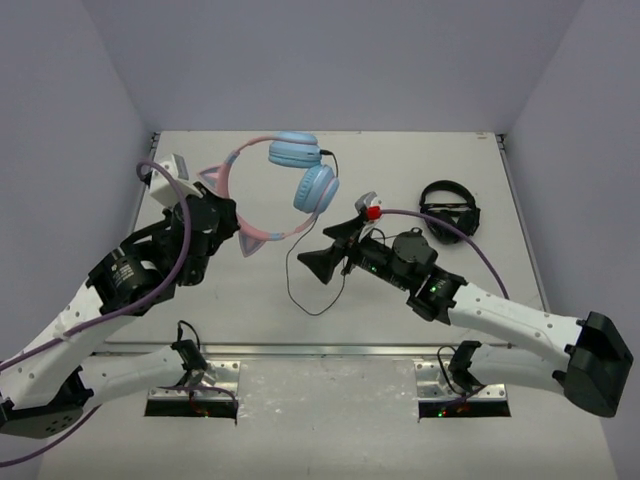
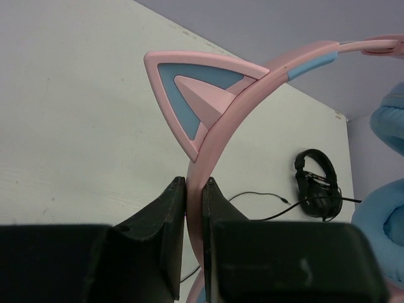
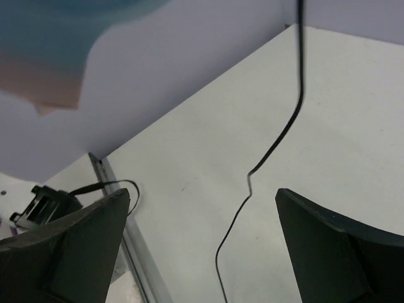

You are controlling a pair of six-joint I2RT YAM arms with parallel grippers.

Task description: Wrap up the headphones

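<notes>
Left tool (image 2: pixel 194 186) clamps the smooth, curved pink headband (image 2: pixel 252 82) of the headphones (image 1: pixel 316 188); right tool (image 3: pixel 203 199) gapes wide, empty

No readable text, label or number shows anywhere.

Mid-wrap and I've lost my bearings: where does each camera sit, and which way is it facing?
Top external: above and behind the bases, looking down on the table; both arms, pink headphones, black headphones.
Left wrist: behind the left gripper, facing rightward across the table; its fingers shut on the headband.
Right wrist: behind the right gripper, angled down at the table; open fingers frame the cable.
Shared: top and left wrist both show the black headphones; top and right wrist both show the cable.
</notes>
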